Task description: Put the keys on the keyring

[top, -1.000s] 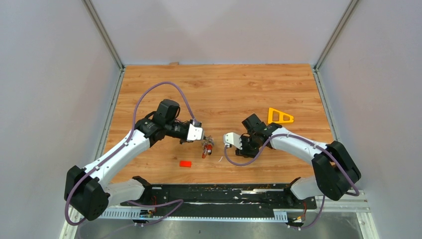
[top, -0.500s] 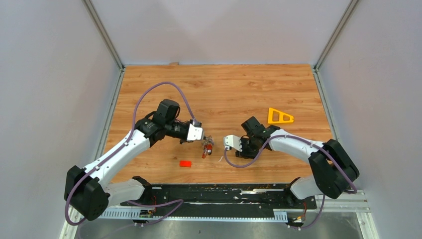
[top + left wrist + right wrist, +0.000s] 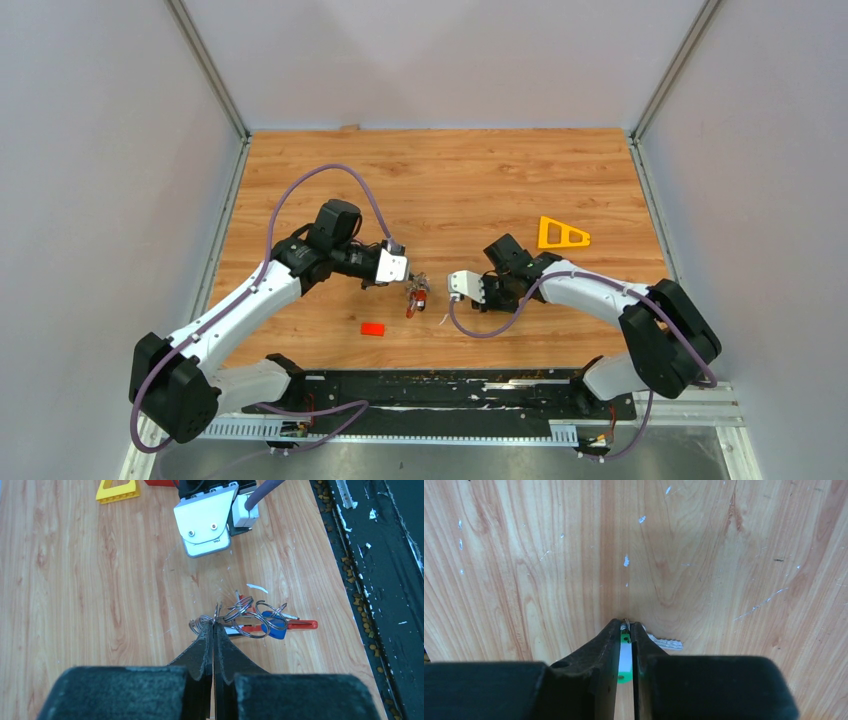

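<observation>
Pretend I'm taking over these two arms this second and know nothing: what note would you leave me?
Left tool: shut on a wire ring of the keyring; its blue tag and red strap trail beside it.
Right tool: shut on the green-tagged key, low over the wooden table, blade poking out sideways.
Done: both pieces gripped, tools facing each other but apart.
Left: carry the green-tagged key across and thread it onto the keyring.
</observation>
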You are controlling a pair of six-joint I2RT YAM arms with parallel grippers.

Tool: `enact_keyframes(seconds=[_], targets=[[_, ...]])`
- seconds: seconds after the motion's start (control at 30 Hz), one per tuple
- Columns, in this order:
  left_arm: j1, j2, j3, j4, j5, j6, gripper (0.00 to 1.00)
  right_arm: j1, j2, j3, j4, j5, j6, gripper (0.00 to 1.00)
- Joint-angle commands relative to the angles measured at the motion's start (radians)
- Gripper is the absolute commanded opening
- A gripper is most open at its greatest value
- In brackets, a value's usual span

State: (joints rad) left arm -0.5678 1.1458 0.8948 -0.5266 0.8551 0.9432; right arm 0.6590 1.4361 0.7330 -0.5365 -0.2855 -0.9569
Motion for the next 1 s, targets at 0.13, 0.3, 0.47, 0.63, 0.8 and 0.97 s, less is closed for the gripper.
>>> enact_keyframes(seconds=[0.13, 0.3, 0.47, 0.63, 0.8, 0.97], targets=[[0.005, -0.014, -0.002, 0.042, 0.038, -0.014, 0.00, 0.002, -0.048, 0.006, -0.013, 0.016, -0.028, 0.08], [0.005, -0.013, -0.003, 0.042, 0.041, -0.017, 0.00, -0.001, -0.085, 0.039, -0.044, -0.007, -0.032, 0.01], [0.005, -0.007, -0.002, 0.050, 0.046, -0.024, 0.00, -0.016, -0.129, 0.094, -0.101, -0.110, -0.039, 0.00], [0.005, 0.008, -0.002, 0.065, 0.058, -0.045, 0.00, -0.020, -0.181, 0.153, -0.151, -0.240, -0.039, 0.00], [0.001, 0.024, 0.002, 0.085, 0.073, -0.084, 0.00, -0.019, -0.203, 0.227, -0.181, -0.378, -0.014, 0.00], [-0.016, 0.046, 0.030, 0.083, 0.071, -0.112, 0.00, -0.021, -0.212, 0.299, -0.177, -0.485, 0.006, 0.00]])
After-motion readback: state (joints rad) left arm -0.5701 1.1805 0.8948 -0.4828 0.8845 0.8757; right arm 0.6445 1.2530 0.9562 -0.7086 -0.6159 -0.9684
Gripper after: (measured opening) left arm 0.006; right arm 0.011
